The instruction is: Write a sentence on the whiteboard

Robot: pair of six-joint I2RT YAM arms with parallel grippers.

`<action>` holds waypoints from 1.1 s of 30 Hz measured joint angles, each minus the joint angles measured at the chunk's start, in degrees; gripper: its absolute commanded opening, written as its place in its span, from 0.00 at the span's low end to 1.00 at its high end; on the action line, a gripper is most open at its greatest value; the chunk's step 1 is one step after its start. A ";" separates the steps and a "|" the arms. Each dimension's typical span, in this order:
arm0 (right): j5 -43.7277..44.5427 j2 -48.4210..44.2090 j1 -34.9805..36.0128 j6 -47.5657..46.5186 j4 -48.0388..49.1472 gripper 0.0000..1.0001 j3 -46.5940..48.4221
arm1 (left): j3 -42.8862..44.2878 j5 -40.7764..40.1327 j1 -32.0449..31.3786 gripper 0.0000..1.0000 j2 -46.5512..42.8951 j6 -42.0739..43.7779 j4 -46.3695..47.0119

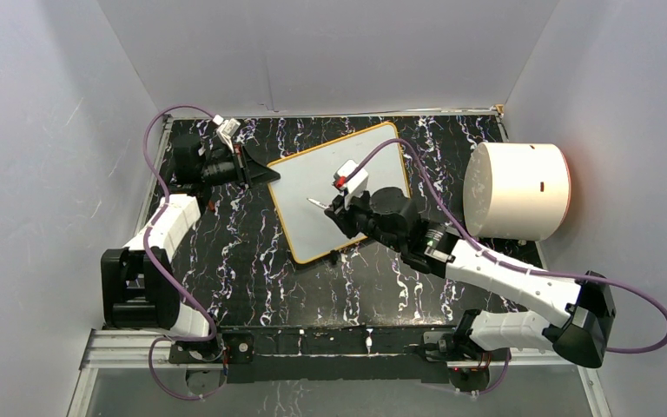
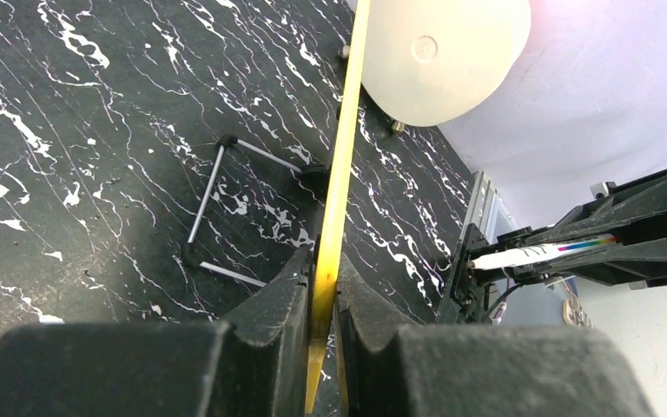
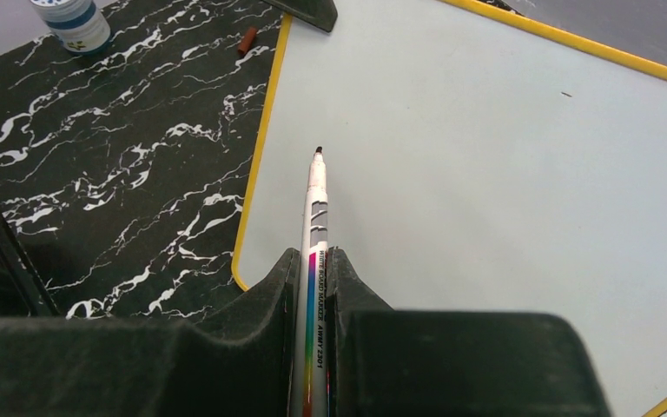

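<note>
**Both Grippers Clamped Down**

The left arm [image 1: 169, 221] stretched forward up its side, and the left gripper [image 1: 267, 176] pinched the whiteboard [image 1: 313, 169] by its rim, jaws tight. The right arm [image 1: 504, 274] angled in from the right, its right gripper [image 1: 334, 207] clamped around the marker [image 1: 317, 203].

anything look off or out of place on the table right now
Nothing spilled or broken. The whiteboard stands crooked above the table, not square to its edges, its rim pinched by the left hand. A small reddish-brown piece, perhaps the cap of the marker in the right hand, lies loose beside the board's corner.
</note>
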 measured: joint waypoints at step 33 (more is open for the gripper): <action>21.57 10.58 10.47 -1.84 -6.64 0.00 11.96 | -4.17 -3.63 -0.24 0.00 -6.08 8.20 -2.51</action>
